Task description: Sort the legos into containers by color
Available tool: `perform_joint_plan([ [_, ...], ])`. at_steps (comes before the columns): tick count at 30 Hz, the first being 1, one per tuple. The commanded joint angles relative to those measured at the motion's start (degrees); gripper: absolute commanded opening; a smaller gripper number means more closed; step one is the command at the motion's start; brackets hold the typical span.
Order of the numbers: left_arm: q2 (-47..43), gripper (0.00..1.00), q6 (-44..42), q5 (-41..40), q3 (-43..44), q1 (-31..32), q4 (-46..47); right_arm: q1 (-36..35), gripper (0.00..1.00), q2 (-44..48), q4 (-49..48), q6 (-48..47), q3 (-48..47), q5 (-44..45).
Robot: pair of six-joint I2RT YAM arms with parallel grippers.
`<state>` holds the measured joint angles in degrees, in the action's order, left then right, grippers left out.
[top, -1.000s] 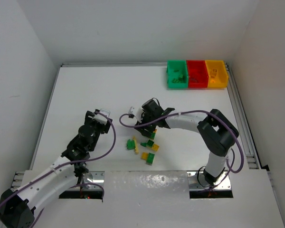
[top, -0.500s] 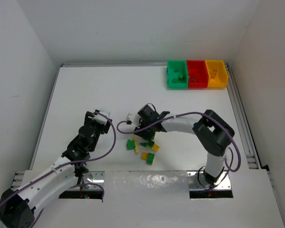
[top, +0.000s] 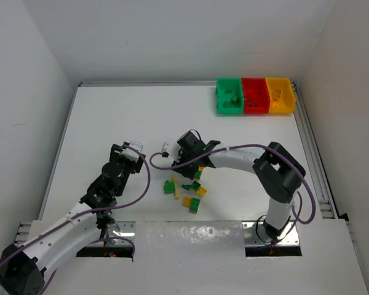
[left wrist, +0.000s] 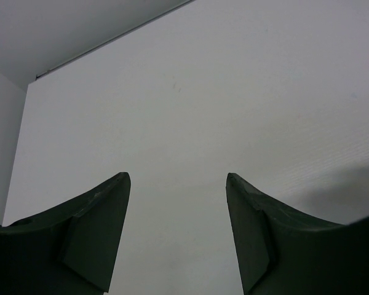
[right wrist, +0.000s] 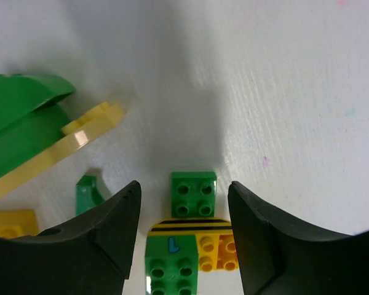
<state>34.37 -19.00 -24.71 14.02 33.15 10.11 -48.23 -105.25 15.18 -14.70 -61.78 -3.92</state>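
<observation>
Meanwhile, both hands stand with fingers apart, the right one low over the loose bricks.
From above, small green and yellow plastic toy bricks (top: pixel 170 187) lie mid white desk (top: pixel 111 117), well apart from the three joined green, red and yellow-orange plastic bins (top: pixel 254 110) at the far right corner; the right hand (top: pixel 194 165) reaches them, and the left hand (top: pixel 130 147) sits aside. The left wrist view shows the left hand (left wrist: pixel 178 178) parted over bare desk. The right wrist view shows the right hand (right wrist: pixel 183 184) straddling a small green square brick (right wrist: pixel 194 193) without touching it.
</observation>
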Motion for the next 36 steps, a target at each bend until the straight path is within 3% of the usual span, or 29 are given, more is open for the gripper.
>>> perform_joint_plan([
  [1, -0.62, 0.62, 0.11, -0.25, -0.22, 0.52, 2.55, -0.38, 0.57, 5.49, -2.26, -1.29, 0.69, -6.00],
  [9, -0.27, 0.63, 3.09, -9.30, 0.30, 0.43, 4.92, -2.30, 0.43, 9.01, -4.20, -2.53, 7.46, -13.56],
  [20, 0.00, 0.63, 3.01, -10.27, 0.13, 0.43, 5.27, -5.47, 0.50, 5.94, -4.63, -0.86, 8.52, -10.06],
  [28, -0.09, 0.63, 2.57, -9.57, -0.31, 0.43, 5.45, -6.44, 0.46, 2.34, -1.91, -2.44, 8.08, -5.13],
  [30, -0.09, 0.63, 2.48, -9.39, -0.48, 0.43, 5.62, -6.79, 0.41, 1.55, -1.21, -2.70, 7.99, -3.82],
  [34, 0.00, 0.63, 2.30, -9.13, -0.57, 0.43, 5.71, -7.06, 0.14, 2.24, -1.64, -2.62, 8.25, -3.02],
  [36, -0.09, 0.63, 2.22, -9.04, -0.57, 0.43, 5.71, -7.06, 0.06, 3.29, -2.35, -2.00, 7.82, -3.37],
])
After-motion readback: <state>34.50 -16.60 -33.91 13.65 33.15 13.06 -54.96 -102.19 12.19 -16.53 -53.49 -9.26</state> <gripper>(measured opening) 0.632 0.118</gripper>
